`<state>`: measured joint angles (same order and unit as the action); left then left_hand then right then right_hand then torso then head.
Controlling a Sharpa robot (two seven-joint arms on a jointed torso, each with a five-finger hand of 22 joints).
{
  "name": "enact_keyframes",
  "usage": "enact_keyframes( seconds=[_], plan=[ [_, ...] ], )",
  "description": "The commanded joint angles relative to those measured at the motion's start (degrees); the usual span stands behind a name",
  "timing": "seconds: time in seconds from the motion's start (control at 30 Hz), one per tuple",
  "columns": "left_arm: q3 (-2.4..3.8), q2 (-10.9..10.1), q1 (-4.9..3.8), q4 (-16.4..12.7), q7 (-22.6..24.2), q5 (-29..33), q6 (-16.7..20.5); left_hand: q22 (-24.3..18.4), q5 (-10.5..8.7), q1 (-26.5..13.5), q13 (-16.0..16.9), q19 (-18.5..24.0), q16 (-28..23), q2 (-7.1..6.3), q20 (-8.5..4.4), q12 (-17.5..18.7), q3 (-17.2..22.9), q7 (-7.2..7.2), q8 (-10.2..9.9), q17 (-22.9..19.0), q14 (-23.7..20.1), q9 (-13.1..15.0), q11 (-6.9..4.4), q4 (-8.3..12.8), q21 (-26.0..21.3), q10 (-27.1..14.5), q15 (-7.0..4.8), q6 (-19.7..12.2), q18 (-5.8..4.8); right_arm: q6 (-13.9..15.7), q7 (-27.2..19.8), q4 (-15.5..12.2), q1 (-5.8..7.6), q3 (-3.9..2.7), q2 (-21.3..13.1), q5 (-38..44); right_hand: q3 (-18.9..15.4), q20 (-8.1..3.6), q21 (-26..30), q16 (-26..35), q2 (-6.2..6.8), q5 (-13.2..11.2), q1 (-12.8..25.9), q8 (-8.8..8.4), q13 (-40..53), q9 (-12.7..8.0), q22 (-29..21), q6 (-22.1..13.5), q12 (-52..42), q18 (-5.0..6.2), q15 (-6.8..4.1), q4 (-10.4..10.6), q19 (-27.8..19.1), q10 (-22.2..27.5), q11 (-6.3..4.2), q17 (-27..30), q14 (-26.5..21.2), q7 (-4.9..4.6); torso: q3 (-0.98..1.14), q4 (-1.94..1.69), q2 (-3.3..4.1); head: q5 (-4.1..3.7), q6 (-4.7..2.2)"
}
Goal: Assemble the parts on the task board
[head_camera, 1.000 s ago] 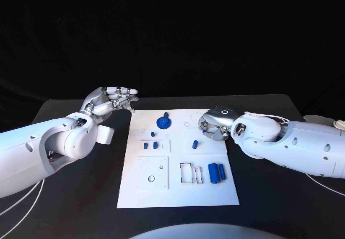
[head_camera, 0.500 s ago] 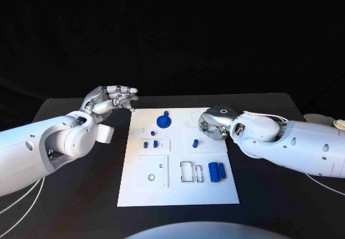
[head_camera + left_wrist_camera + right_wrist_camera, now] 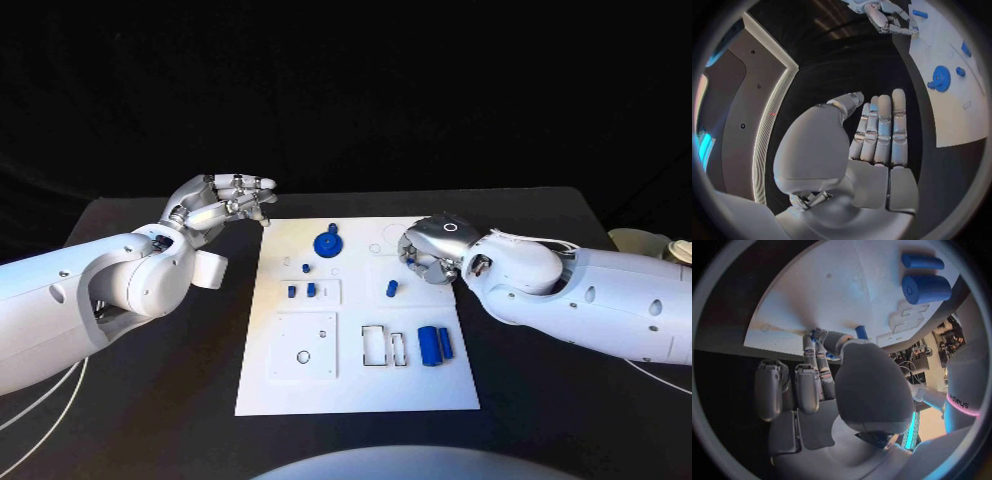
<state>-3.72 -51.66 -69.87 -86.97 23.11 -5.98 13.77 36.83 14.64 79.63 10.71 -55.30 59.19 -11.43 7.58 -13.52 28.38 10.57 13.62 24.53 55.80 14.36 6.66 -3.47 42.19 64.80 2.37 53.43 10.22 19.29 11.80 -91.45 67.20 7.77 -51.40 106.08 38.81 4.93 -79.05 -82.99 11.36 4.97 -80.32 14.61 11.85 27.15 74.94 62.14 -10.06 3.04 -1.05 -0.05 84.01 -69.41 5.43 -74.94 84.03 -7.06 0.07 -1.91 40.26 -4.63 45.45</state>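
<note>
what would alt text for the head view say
A white task board lies on a black table with small blue parts on it; the right hand reaches over its far right part while the left hand hovers beside its far left corner.

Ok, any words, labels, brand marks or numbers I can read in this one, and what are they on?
Small dark print on the right hand's fingers: too small to read.
Dark lettering on a pink-banded white arm at the rim of the right wrist view: too blurred to read with confidence.
Task board and blue parts: no text seen.

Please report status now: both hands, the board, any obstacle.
Left hand open, beside task board. Right hand over board, grip unclear. Blue gear untouched. No obstacle seen.
</note>
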Motion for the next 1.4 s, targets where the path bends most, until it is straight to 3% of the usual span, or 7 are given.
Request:
enact_keyframes(
  seconds=[0.03, 0.47, 0.7, 0.87, 1.07, 1.17, 1.4],
  plan=[
    [0.05, 0.1, -0.05, 0.0, -0.2, 0.3, -1.1, -0.1, 0.21, 0.6, 0.0, -0.4, -0.3, -0.08, 0.09, -0.3, -0.1, 0.13, -0.4, 0.0, 0.3, -0.1, -0.13, 0.3, -0.4, -0.4, 0.18, -0.2, 0.21, 4.0, 0.7, -0.9, 0.26, -0.21, -0.6, 1.7, 1.3, -0.30, -0.4, -0.3, -1.98, 0.0, -1.2, 0.28, 1.3, 0.1, 10.6, 0.3, 0.0, -0.68, -0.28, -1.4, 1.0, -2.9, -2.46, -1.6, 3.4, 0.02, -0.08, 0.02, -0.06, 0.06, -0.09],
    [0.05, 0.4, -0.04, 0.4, -0.4, 0.3, -1.1, -0.1, 0.23, 0.6, 0.0, -0.4, -0.3, 0.00, 0.15, -0.3, -0.2, 0.29, -0.5, -0.1, 0.3, -0.1, 0.02, 0.3, -0.5, -0.8, 0.30, -0.5, 0.18, 10.2, -1.9, -6.6, 1.54, -0.75, -3.9, -1.6, 1.6, -0.32, -1.3, -0.4, -1.97, 0.2, -1.1, 0.31, 1.4, 0.1, 11.0, 0.4, 0.1, -0.88, -0.30, -1.6, 1.4, -3.0, -2.49, -1.8, 3.4, 0.08, -0.05, 0.05, -0.05, 0.45, -0.42],
    [0.05, 0.9, -0.02, 0.6, -0.2, 0.3, -1.1, -0.1, 0.23, 0.6, 0.0, -0.4, -0.3, 0.00, 0.15, -0.3, -0.2, 0.29, -0.5, -0.1, 0.3, -0.1, 0.02, 0.3, -0.5, -0.8, 0.30, -0.5, 0.18, 11.9, -3.7, -11.7, 1.14, -0.82, -3.4, -3.4, 1.6, -0.33, -1.2, -0.4, -1.97, 0.2, -1.0, 0.32, 1.4, 0.1, 11.0, 0.4, 0.1, -0.86, -0.30, -1.7, 1.4, -3.0, -2.49, -1.7, 3.4, 0.08, -0.01, 0.10, -0.09, 2.64, -0.65],
    [0.05, 2.0, -0.01, 1.3, 0.0, 0.3, -1.1, -0.1, 0.24, 0.6, 0.0, -0.4, -0.3, 0.07, 0.16, -0.3, -0.2, 0.30, -0.5, -0.2, 0.3, -0.2, 0.03, 0.3, -0.5, -0.8, 0.31, -0.5, 0.19, 12.5, -5.0, -13.6, -0.50, -0.80, -0.4, -4.2, 1.7, -0.33, -1.0, -0.3, -1.98, 0.2, -1.0, 0.30, 1.5, 0.1, 10.9, 0.4, 0.2, -0.81, -0.31, -1.8, 1.3, -3.0, -2.49, -1.6, 3.4, 0.07, -0.16, -0.08, -0.17, 5.46, -0.35],
    [0.05, 3.5, -0.01, 2.4, 0.3, 0.5, -0.8, -0.1, 0.24, 0.6, 0.0, -0.4, -0.3, 0.11, 0.17, -0.3, -0.2, 0.31, -0.5, -0.2, 0.3, -0.2, 0.04, 0.3, -0.5, -0.8, 0.32, -0.5, 0.18, 12.2, -6.1, -12.8, -3.33, -0.65, 3.3, -4.6, 1.8, -0.34, -0.9, -0.3, -1.99, 0.3, -1.0, 0.29, 1.5, 0.1, 10.9, 0.4, 0.2, -0.79, -0.31, -1.8, 1.2, -3.0, -2.48, -1.6, 3.4, 0.05, -0.29, -0.04, -0.09, 8.16, -0.13],
    [0.05, 4.4, -0.01, 3.2, 0.5, 0.9, -0.5, -0.1, 0.24, 0.6, 0.0, -0.4, -0.3, 0.11, 0.17, -0.3, -0.2, 0.31, -0.5, -0.2, 0.3, -0.2, 0.04, 0.3, -0.5, -0.8, 0.32, -0.5, 0.18, 12.0, -6.5, -11.6, -5.08, -0.56, 4.9, -4.7, 1.8, -0.34, -0.8, -0.3, -1.99, 0.3, -0.9, 0.27, 1.5, 0.1, 10.8, 0.4, 0.3, -0.77, -0.31, -1.8, 1.2, -3.0, -2.46, -1.6, 3.4, 0.03, -0.29, -0.10, -0.12, 8.99, 0.10],
    [0.04, 6.0, -0.03, 4.3, 0.7, 1.2, 0.0, -0.1, 0.24, 0.6, 0.0, -0.4, -0.4, 0.12, 0.18, -0.4, -0.2, 0.31, -0.5, -0.2, 0.2, -0.2, 0.05, 0.3, -0.5, -0.9, 0.33, -0.5, 0.18, 11.4, -7.1, -8.8, -8.56, -0.35, 8.1, -4.8, 1.9, -0.34, -0.7, -0.3, -1.98, 0.3, -0.8, 0.22, 1.5, 0.1, 10.8, 0.3, 0.4, -0.75, -0.29, -1.9, 1.1, -3.0, -2.43, -1.6, 3.4, -0.02, -0.15, -0.08, -0.01, 9.88, 0.47]
  ],
)
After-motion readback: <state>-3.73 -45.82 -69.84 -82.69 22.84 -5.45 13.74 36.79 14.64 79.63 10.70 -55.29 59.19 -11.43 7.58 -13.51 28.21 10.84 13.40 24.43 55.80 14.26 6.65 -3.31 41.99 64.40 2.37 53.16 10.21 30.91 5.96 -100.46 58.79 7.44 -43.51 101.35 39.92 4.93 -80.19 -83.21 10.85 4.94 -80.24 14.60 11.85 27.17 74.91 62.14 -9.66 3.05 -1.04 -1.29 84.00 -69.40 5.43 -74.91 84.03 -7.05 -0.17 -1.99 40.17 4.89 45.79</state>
